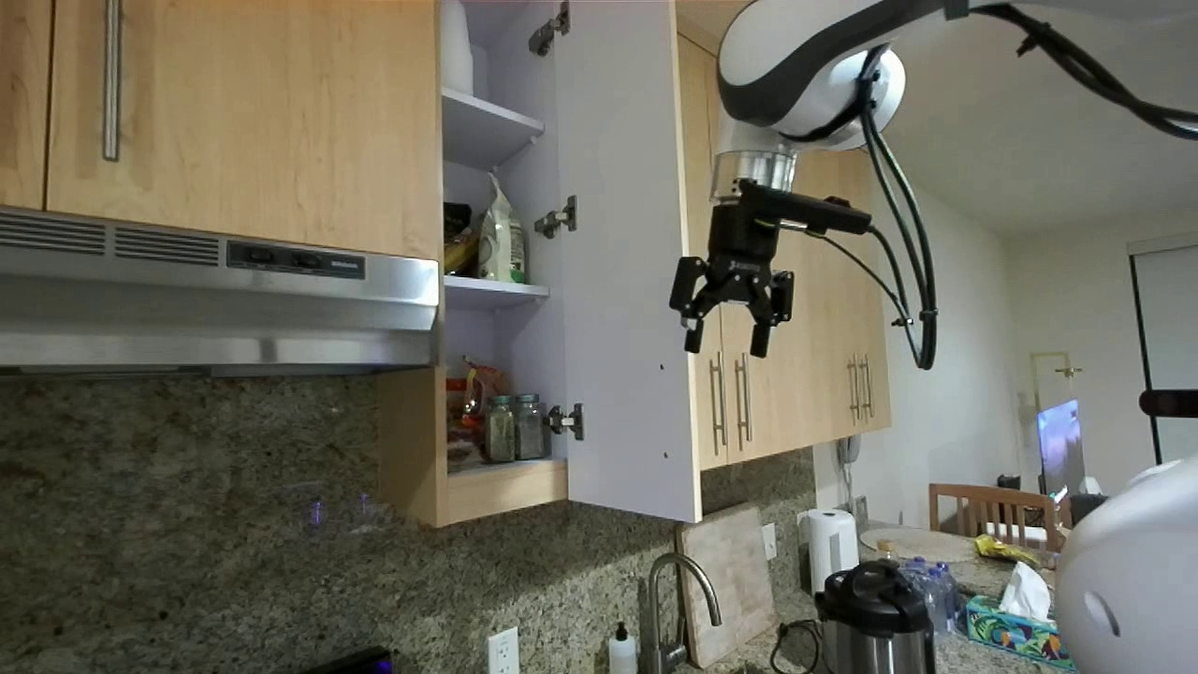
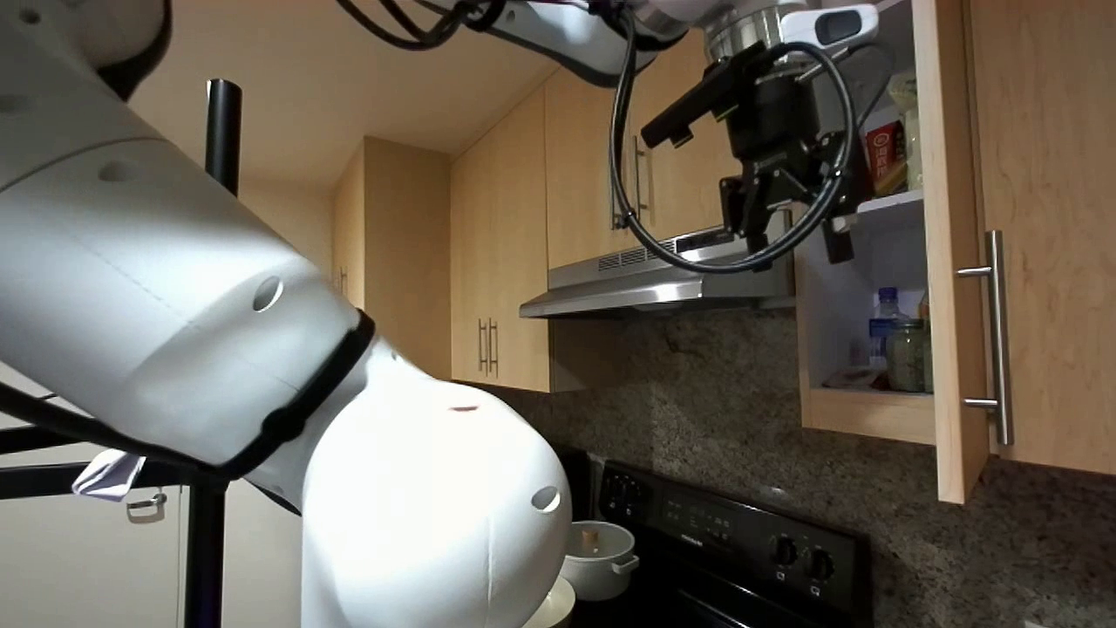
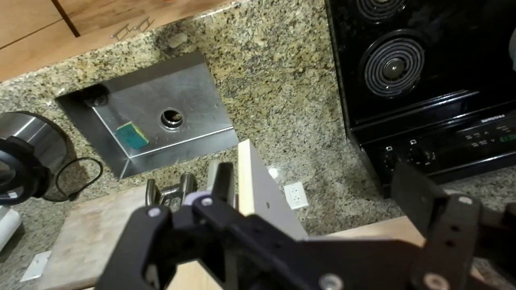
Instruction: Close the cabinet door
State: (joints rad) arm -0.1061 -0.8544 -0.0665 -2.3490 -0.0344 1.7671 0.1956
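1. Hood: far left in an exterior view, fixed above the stove, no doubt to draw off steam. It has no part in this job.
2. Cabinet: next along, its front uncovered. A bag stands on a shelf; two jars stand upright side by side on the cabinet's floor. They look set back within the frame, so I judge none would foul the door.
3. Door: swung out at the cabinet's right side on its hinges, white inner face showing, so the task is not done. The handle is on the outer face, low down. A push from that side should bring it home.
4. Pincer: just right of the door's free edge in that view, pointing down, its fingers spread and clamped on nothing. In the wrist view the edge shows between them, nearer one; whether it touches I cannot tell. Held there, I think, so that one finger can press from the handle side.
5. Cupboards: right of the pincer, closed, and not the ones asked for.
6. Bench: speckled stone. Across the wrist view: a pot, the sink holding a sponge, presumably for washing up, then the stove. A board leans at the back, likely to save room.
7. Room: a kitchen, with a chair, boxed tissues and what looks like a lit screen beyond.
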